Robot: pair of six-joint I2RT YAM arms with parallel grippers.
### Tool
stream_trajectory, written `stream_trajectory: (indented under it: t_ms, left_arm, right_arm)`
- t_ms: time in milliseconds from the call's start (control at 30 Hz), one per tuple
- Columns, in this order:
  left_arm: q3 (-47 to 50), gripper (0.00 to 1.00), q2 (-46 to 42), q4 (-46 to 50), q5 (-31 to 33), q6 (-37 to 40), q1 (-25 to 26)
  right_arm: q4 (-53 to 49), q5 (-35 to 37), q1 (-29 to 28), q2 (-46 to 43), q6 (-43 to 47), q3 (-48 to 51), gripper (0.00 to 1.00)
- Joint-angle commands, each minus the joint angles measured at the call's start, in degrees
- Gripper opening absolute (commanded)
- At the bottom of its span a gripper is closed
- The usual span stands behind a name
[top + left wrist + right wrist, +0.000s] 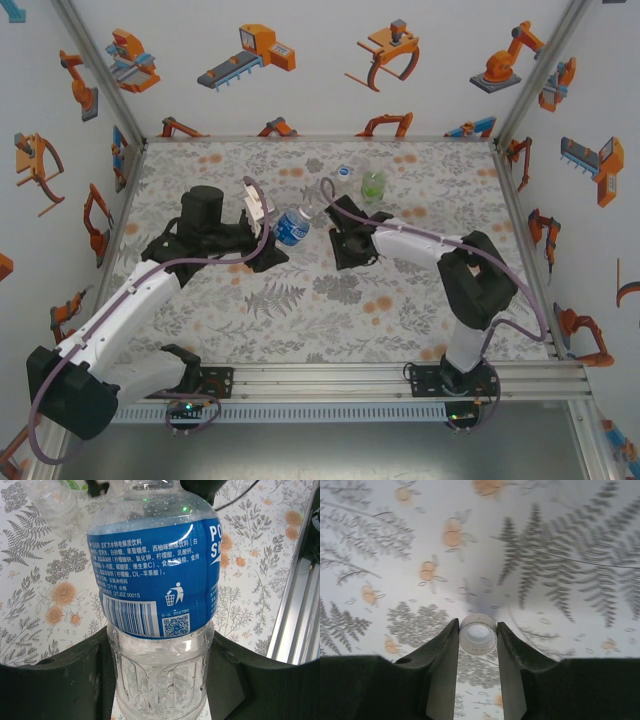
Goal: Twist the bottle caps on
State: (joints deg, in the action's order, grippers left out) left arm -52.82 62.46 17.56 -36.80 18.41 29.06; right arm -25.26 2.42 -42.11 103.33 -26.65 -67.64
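Jaws: left gripper (160, 680) is clenched on the clear plastic bottle with a blue label (155, 580), fingers on its ribbed lower body and the label just past the fingertips. Neck runs out of frame beyond that, so can't tell if it's capped. Right gripper (478, 642) is pinching a small round white plastic cap (478, 634), one finger touching each side, the cap right at the fingertips and held up off the floral-print table (545, 540). Translucent green plastic bottle (373, 184) stands well beyond the right jaws. Clear plain bottle (50, 505) lies beyond the left jaws, off to one side. Judgement: early. Clear plain bottle already has a cap on. One cap grasped, already lifted. To do: carry it to the held neck, thread it, repeat for any still uncapped.
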Motion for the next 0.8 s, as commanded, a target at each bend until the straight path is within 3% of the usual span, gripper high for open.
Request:
stream_trajectory:
  t_ms: [0, 300, 767]
  left_arm:
    - [-1.9, 0.25, -0.7, -0.5, -0.1, -0.6, -0.1]
    - [-1.8, 0.26, 0.0, -0.4, -0.1, -0.4, 0.1]
    - [-1.9, 0.26, 1.2, 0.0, 0.3, -0.3, 0.1]
  right_arm:
    - [-2.6, 1.4, -1.4, 2.5, -1.3, -1.7, 0.33]
    - [-3.5, 2.4, -2.0, 0.1, -0.8, -1.9, 0.43]
    - [-2.7, 0.5, -2.6, -0.6, -1.2, -1.5, 0.43]
